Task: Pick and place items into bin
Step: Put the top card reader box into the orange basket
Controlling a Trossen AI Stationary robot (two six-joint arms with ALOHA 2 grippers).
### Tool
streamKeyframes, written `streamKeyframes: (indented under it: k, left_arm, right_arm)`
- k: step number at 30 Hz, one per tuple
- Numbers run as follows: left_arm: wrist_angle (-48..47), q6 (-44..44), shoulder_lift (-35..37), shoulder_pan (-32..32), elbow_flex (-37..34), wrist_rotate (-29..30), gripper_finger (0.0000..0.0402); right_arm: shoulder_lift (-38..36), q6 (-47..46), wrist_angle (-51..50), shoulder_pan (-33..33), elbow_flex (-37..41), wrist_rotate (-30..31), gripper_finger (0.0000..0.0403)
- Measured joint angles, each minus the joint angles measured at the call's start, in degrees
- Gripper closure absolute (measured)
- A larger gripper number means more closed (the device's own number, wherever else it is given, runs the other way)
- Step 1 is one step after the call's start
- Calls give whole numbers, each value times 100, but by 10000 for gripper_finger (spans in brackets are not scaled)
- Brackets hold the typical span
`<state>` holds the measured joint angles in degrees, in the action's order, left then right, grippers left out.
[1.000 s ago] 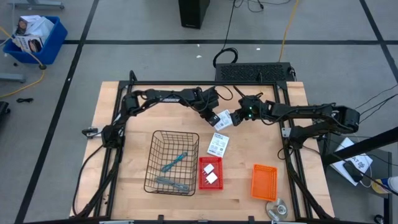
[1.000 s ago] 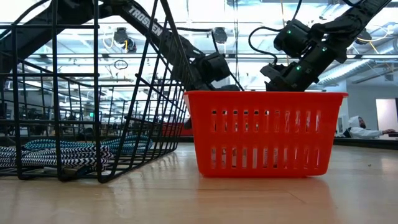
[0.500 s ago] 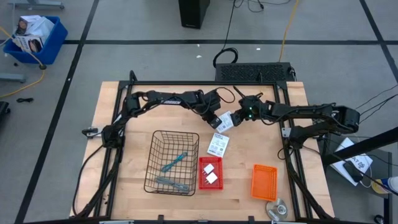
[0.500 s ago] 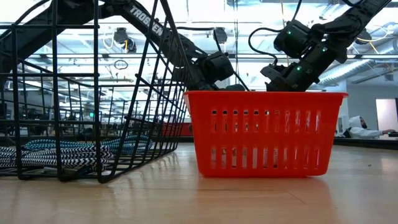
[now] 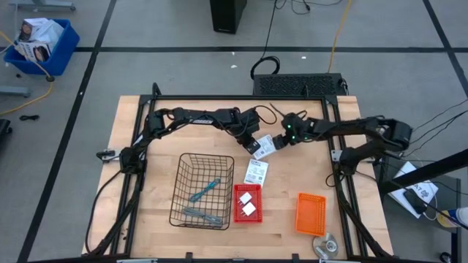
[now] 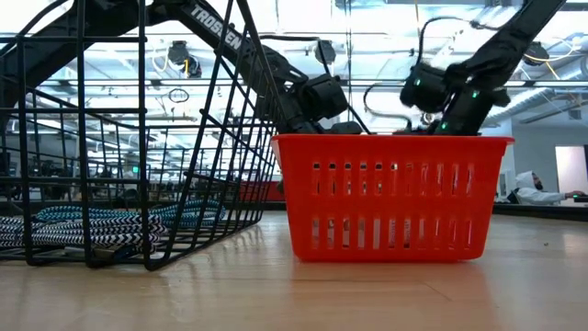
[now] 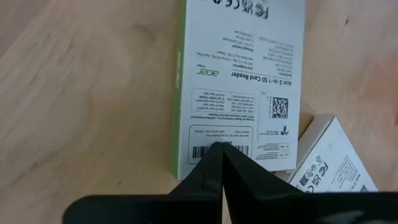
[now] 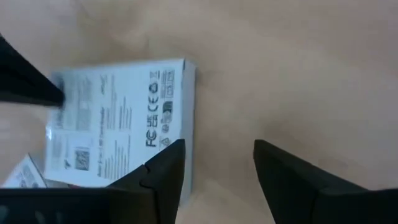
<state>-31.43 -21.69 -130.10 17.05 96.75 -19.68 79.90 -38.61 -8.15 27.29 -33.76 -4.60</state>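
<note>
Card point(image 7: 239, 87) lies directly ahead of left gripper point(image 7: 222, 163), fingers together; right gripper point(image 8: 216, 155), fingers apart, empty, just beside card

Round silver disc point(image 5: 326, 243) at table's point(image 5: 146, 219) near edge, blue crate point(image 5: 40, 44) on floor

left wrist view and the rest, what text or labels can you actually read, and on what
"acer" and "Acer 2-in-1 SD Card Reader": white card box under the shut left gripper.
"FC", "CE": same box, top edge; also on the second card.
"TROSSEN": left arm link, low view.
Fine print, barcode, QR code: too small.
</note>
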Motion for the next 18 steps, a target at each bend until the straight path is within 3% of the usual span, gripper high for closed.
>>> streamKeyframes:
  k: [6, 11, 18]
  left_arm:
    - [-59, 79, 9, -22, -7, -38, 398]
    - [115, 85, -67, -86, -7, -43, 398]
    - [315, 58, -162, -235, -7, -180, 398]
  right_arm:
    - [857, -130, 783, 44, -26, -631, 229]
    - [980, -338, 1880, 67, 8, -1465, 227]
    - [1064, -721, 2643, -18, 37, -2600, 228]
